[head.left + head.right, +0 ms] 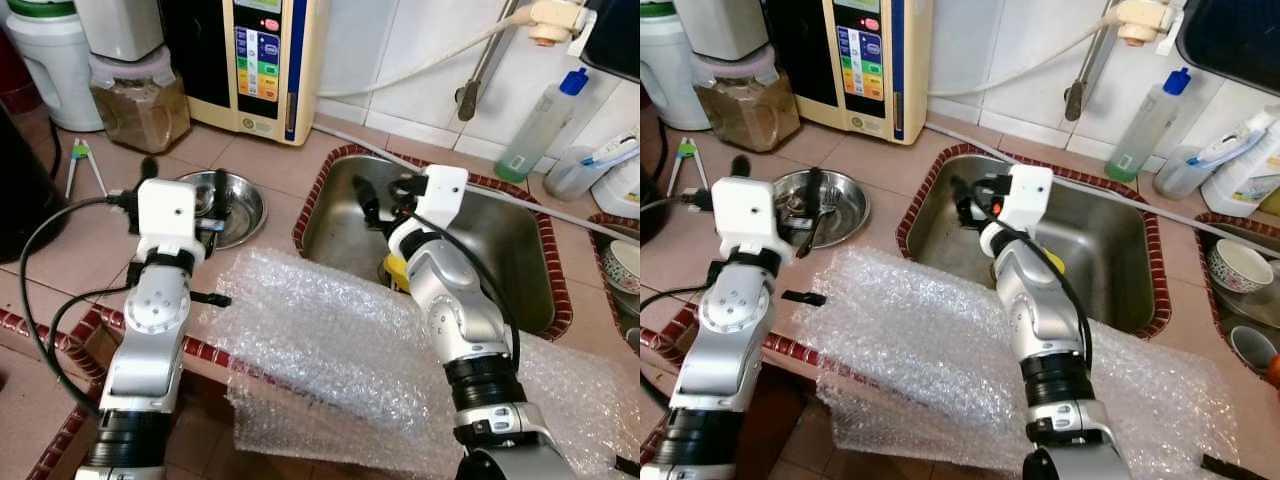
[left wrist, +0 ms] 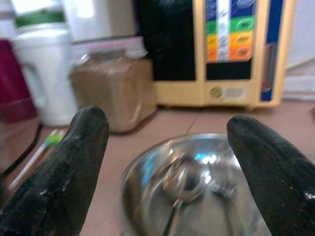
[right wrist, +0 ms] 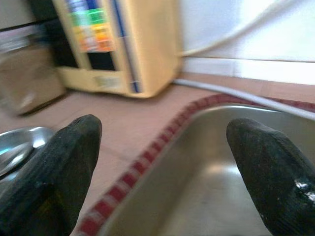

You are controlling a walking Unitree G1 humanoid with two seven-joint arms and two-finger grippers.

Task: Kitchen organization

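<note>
Left wrist view: left hand [image 2: 167,162] released, fingers spread above round steel bowl [image 2: 197,187] w/ spoons on tiled worktop [image 1: 60,250]. Right hand [image 3: 162,167] released over steel sink [image 3: 206,177].

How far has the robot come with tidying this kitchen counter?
Nothing looks put away yet. The left gripper hangs open above the steel bowl, which holds cutlery; the right gripper is open over the sink. Neither holds anything. The bubble wrap on the counter edge and the bowl are left.
</note>
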